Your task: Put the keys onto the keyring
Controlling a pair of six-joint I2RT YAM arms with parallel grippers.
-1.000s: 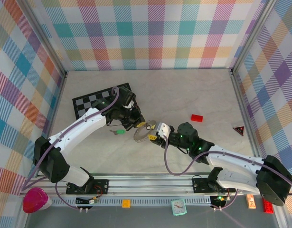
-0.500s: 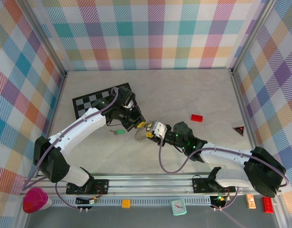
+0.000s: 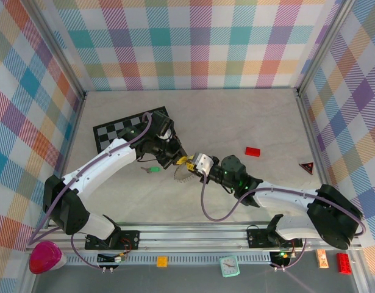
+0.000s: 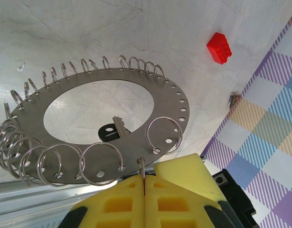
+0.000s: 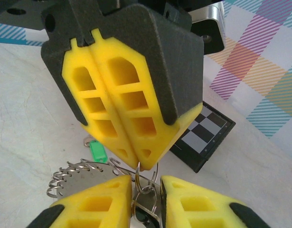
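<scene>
From above, the two arms meet mid-table [image 3: 236,116]. The left gripper [image 3: 175,160] has the keyring [image 3: 182,175] lifted on edge, and the right gripper [image 3: 194,163] is nosed right up against it. The green key [image 3: 153,170] lies loose on the table just to the left, not on the ring. A chessboard [image 3: 114,135] sits behind and a red brick [image 3: 253,151] lies off to the right.

At the left wrist, the left gripper [image 4: 145,178] has its pads pressed together on a small split ring [image 4: 142,164] at the rim of the keyring [image 4: 174,102]. Through the disc's hole I see the black key [image 4: 111,130]; whether anything holds it, I cannot tell.

At the right wrist, the right gripper [image 5: 146,185] has its fingers a little apart, with a small ring and something dark between them. Whether they pinch it, I cannot tell. The left gripper [image 5: 142,164] hangs directly above, the keyring [image 5: 81,178] and green key [image 5: 97,153] behind.

I judge this to be the threading step for the black key. Next the right side needs a firm pinch and a fine turn onto the split ring while the left lets go; the green key remains to be fetched.
</scene>
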